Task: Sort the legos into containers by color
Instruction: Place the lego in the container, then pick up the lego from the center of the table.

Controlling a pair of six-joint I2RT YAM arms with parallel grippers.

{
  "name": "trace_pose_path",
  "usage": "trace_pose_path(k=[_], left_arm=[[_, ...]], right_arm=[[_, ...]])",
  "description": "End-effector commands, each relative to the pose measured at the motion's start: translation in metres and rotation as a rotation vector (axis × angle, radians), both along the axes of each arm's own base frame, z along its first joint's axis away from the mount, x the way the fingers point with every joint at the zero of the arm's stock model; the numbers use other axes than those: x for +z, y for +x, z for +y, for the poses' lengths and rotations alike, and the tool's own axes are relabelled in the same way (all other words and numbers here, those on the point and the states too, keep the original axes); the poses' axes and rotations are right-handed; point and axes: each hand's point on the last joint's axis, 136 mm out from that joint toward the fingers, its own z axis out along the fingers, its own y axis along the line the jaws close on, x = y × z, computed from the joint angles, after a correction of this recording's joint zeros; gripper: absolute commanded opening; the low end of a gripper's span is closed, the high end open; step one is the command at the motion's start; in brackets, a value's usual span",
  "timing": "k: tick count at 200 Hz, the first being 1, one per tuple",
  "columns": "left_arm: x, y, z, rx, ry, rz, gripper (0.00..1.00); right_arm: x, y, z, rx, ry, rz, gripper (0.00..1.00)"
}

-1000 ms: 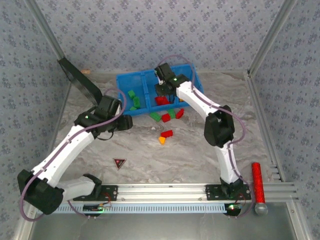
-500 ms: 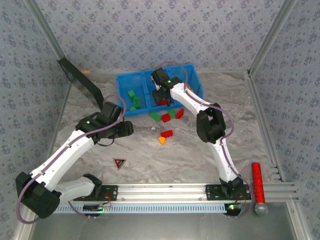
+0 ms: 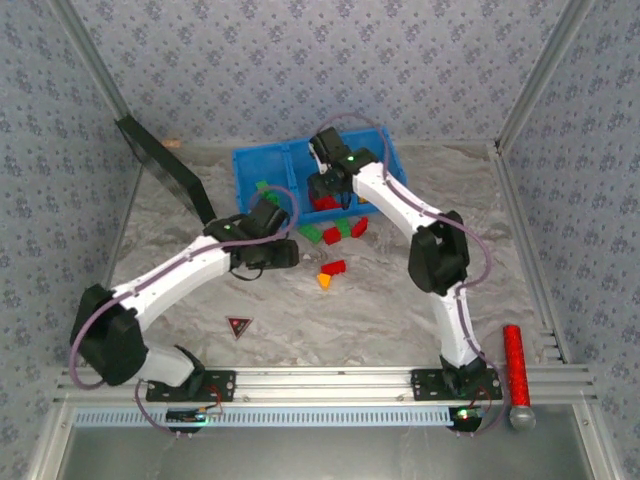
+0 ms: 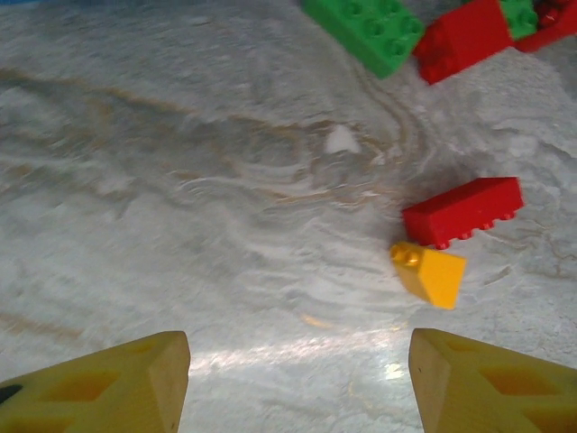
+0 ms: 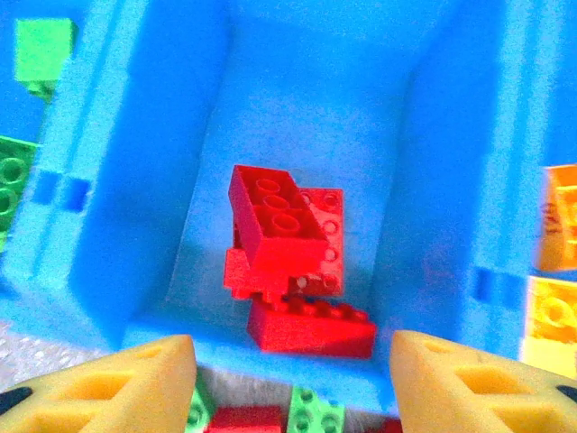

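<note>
The blue bin point(image 3: 244, 163) stands at the back, its three compartments side by side. Green legos point(image 3: 266, 190) lie in the left one, and a pile of red legos point(image 5: 290, 263) fills the middle one point(image 5: 135, 180). Orange-yellow legos point(image 5: 559, 218) show in the right one. My right gripper point(image 5: 293, 361) hangs open above the red pile, holding nothing. Loose green point(image 3: 311, 233) and red bricks point(image 3: 332, 236) lie just in front of the bin. Nearer me sit a red brick point(image 4: 462, 210) and an orange wedge point(image 4: 431, 274). My left gripper point(image 4: 297, 361) is open over bare table, left of that pair.
A black flat panel point(image 3: 160, 165) leans at the back left. A red-black triangle sticker point(image 3: 238, 325) lies on the table near the left arm. A red cylinder point(image 3: 515, 360) rests by the right rail. Patterned walls close in the table.
My left arm has swung right and forward, bringing its open gripper close to the loose bricks. My right gripper stays over the middle compartment, shifting only slightly.
</note>
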Motion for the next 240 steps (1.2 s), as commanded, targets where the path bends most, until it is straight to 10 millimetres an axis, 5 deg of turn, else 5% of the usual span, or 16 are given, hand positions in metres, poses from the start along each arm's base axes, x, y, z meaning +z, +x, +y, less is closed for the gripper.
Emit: trace_pose_path(k=[1,62,131,194,240], left_arm=[[0.002,0.017,-0.038,-0.151,0.043,-0.081,0.66],[-0.023,0.023,-0.112,-0.572,0.135,-0.100,0.67],[-0.061,0.017,-0.142,-0.734,0.154,-0.019,0.67],[-0.092,0.016,-0.147,-0.759,0.174,0.039,0.64],[-0.108,0.013,-0.145,-0.759,0.203,0.092,0.48]], right_arm=[[0.046,-0.020,-0.025,-0.019,0.024,-0.053,0.62],[0.068,-0.089,-0.120,-0.191,0.104,-0.043,0.69],[0.041,-0.177,-0.211,-0.417,0.178,0.042,0.76],[0.037,-0.219,-0.238,-0.506,0.243,0.072,0.78],[0.030,-0.227,-0.237,-0.523,0.270,0.089,0.78]])
